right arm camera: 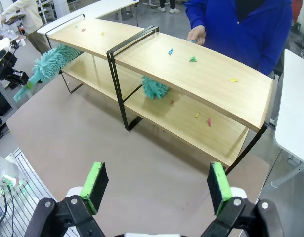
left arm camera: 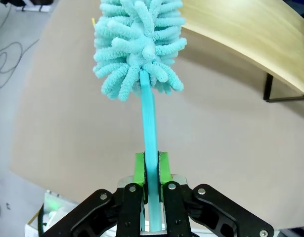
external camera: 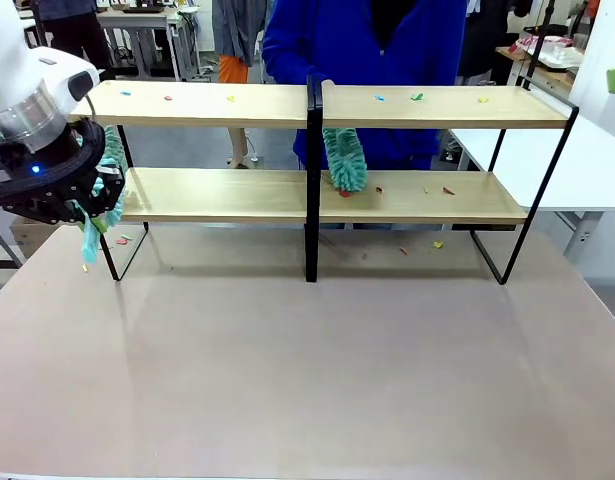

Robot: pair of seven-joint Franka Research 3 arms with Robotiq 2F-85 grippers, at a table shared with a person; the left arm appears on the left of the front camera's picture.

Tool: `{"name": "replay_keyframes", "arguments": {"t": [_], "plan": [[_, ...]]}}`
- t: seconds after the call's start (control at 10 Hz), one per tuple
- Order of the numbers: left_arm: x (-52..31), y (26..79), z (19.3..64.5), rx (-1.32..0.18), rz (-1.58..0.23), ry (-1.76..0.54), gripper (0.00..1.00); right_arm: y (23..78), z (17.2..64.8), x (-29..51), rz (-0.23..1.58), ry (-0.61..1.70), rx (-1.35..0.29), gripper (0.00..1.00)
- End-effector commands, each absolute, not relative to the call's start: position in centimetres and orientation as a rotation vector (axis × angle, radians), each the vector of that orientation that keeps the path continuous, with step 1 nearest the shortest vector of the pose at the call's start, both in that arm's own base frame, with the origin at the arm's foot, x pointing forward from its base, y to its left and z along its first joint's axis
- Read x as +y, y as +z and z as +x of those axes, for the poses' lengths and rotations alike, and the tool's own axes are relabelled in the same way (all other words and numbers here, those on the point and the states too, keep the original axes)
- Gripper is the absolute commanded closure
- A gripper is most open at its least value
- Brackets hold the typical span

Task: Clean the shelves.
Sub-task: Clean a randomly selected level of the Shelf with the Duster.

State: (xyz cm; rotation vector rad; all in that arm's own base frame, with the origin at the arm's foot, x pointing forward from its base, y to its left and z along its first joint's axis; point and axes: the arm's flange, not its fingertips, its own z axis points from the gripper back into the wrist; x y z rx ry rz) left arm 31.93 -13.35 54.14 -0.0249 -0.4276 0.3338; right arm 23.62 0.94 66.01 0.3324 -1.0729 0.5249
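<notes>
So the left gripper (left arm camera: 151,167) is clamped on the handle of a teal duster (left arm camera: 139,44) by the shelves' (external camera: 217,105) left end; the right gripper (right arm camera: 156,185) has its jaws wide apart, empty.

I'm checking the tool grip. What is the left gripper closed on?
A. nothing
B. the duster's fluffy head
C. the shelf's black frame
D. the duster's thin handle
D: in the left wrist view the left gripper is shut on the thin teal handle of the duster, below its fluffy head.
</notes>
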Motion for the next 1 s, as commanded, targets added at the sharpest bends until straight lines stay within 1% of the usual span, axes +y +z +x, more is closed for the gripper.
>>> {"name": "replay_keyframes", "arguments": {"t": [0.0, 0.1, 0.2, 0.3, 0.5, 0.6, 0.7, 0.8, 0.9], "plan": [[-12.3, 53.9, 31.5, -0.401, -0.083, 0.223, 0.88, 66.0, 23.6, 0.9, 0.336, 0.525, -1.072, 0.00], [-11.7, 54.2, 31.0, -0.368, -0.115, 0.149, 0.88, 66.0, 23.6, 0.9, 0.336, 0.525, -1.072, 0.00], [-10.2, 54.8, 30.0, -0.315, -0.174, 0.017, 0.88, 66.0, 23.6, 0.9, 0.336, 0.525, -1.072, 0.00], [-8.0, 55.4, 28.4, -0.274, -0.235, -0.109, 0.88, 66.0, 23.6, 0.9, 0.336, 0.525, -1.072, 0.00], [-2.8, 56.4, 24.2, -0.215, -0.319, -0.433, 0.88, 66.0, 23.6, 0.9, 0.336, 0.525, -1.072, 0.00], [-0.1, 56.7, 22.1, -0.212, -0.371, -0.596, 0.88, 66.0, 23.6, 0.9, 0.336, 0.525, -1.072, 0.00], [2.6, 57.2, 20.5, -0.252, -0.465, -0.678, 0.88, 66.0, 23.6, 0.9, 0.336, 0.525, -1.072, 0.00], [5.5, 57.7, 19.3, -0.336, -0.559, -0.672, 0.88, 66.0, 23.6, 0.9, 0.336, 0.525, -1.072, 0.00], [8.5, 58.1, 18.4, -0.407, -0.725, -0.677, 0.88, 66.0, 23.6, 0.9, 0.336, 0.525, -1.072, 0.00]]}}
